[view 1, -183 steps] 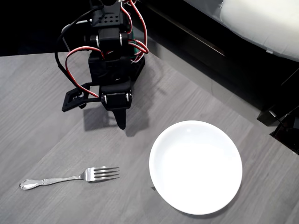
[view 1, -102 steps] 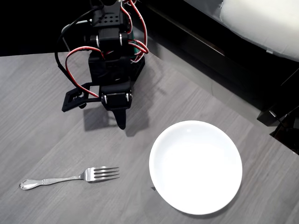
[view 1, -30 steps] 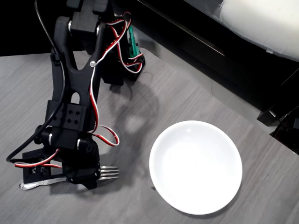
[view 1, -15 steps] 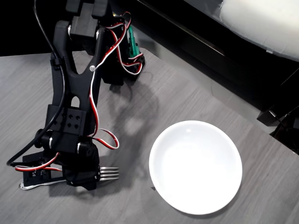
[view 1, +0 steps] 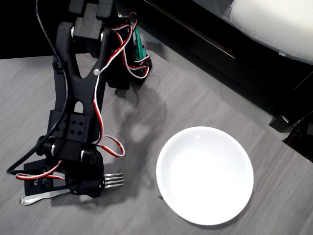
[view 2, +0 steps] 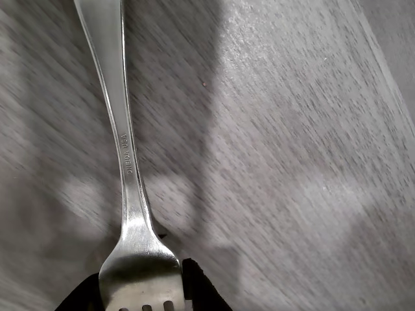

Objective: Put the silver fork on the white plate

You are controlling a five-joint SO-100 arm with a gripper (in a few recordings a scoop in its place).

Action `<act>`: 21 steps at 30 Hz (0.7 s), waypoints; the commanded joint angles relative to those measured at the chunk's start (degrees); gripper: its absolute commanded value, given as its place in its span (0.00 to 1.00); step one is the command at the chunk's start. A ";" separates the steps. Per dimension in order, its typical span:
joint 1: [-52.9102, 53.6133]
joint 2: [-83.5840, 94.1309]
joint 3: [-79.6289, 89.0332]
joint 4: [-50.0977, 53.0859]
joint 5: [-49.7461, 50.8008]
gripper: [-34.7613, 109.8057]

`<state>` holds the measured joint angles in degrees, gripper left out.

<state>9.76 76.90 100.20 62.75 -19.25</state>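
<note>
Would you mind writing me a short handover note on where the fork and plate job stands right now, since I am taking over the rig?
Hand: low over the fork's neck, just behind the tines, in the overhead view. In the wrist view dark finger tips flank the fork's shoulders; whether they are clamped on it I cannot tell.
Silver fork: flat on the grey table, left of the plate in the overhead view, tines toward the plate.
White plate: nothing on it.
Done: approach to the fork.
Left: confirm the grip, lift, carry right, set the fork on the plate.
</note>
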 commanded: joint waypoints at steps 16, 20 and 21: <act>-14.77 31.46 -2.02 15.73 3.34 0.26; -20.30 33.84 -2.02 17.31 5.89 0.26; -21.53 34.19 -2.02 17.49 6.42 0.26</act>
<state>-9.05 108.02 100.20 79.54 -14.15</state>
